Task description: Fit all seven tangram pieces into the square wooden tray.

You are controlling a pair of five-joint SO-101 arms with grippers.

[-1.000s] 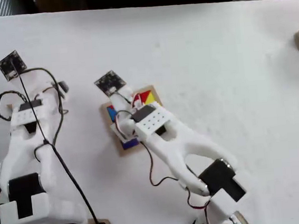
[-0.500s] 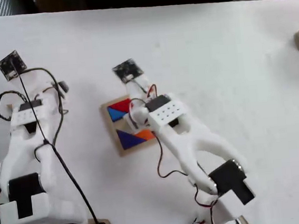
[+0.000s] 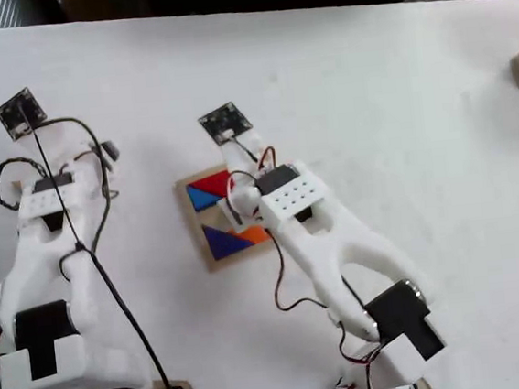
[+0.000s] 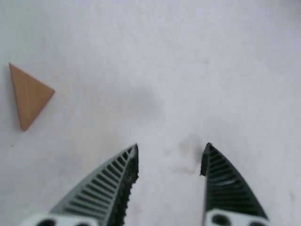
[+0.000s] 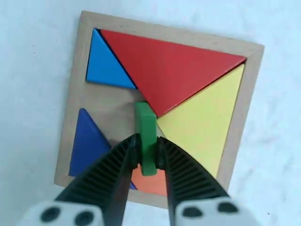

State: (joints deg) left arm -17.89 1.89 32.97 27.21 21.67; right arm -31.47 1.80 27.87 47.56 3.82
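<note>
I swung my right gripper [image 5: 146,157] across the tray [image 5: 164,32], clamped on the green piece [image 5: 146,129] above the middle gap, not seated; left gripper [image 4: 170,155] sat wide.

At the left arm [image 3: 51,270] — stretched forward from its base, with the left gripper [image 4: 171,150] aimed straight down at the table, fingers parted. At the right arm [image 3: 329,243] — stretched forward and toward the left arm's side, wrist tipped down, with the right gripper [image 5: 147,146] closed tight on a green piece [image 5: 145,125], gripped by one end between both fingers.
</note>
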